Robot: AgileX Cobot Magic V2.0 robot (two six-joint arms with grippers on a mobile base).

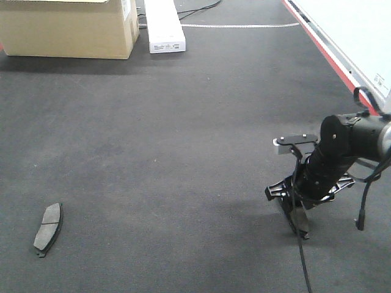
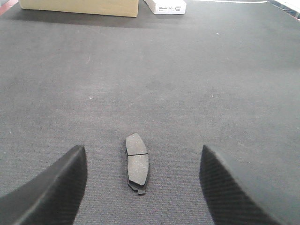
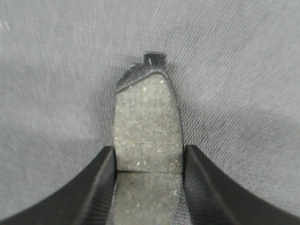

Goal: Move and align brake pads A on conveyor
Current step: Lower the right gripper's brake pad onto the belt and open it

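Noted one brake pad (image 3: pixel 147 131) pinched edge to edge in the right claw (image 3: pixel 149 154), clenched at about the pad's mid groove. Located well apart from the cardboard box (image 1: pixel 67 27), across the conveyor (image 1: pixel 183 152) on the side away from the box. Carried low over the conveyor; cannot tell whether touching. Long axis across the claw's reach, pad about level with the conveyor.

Noted second brake pad (image 2: pixel 137 163) lying flat on the conveyor, likewise well apart from the box. Long axis running roughly toward the box, tabs at the end away from it.

Found left claw (image 2: pixel 142 154) released, fingers spread wide to either side of that pad, apart from it.

Judged step in hand: carrying the gripped pad for placing. Next move likely calls for laying it flat about where it is now, well apart from the lying pad. Only two pads in view.
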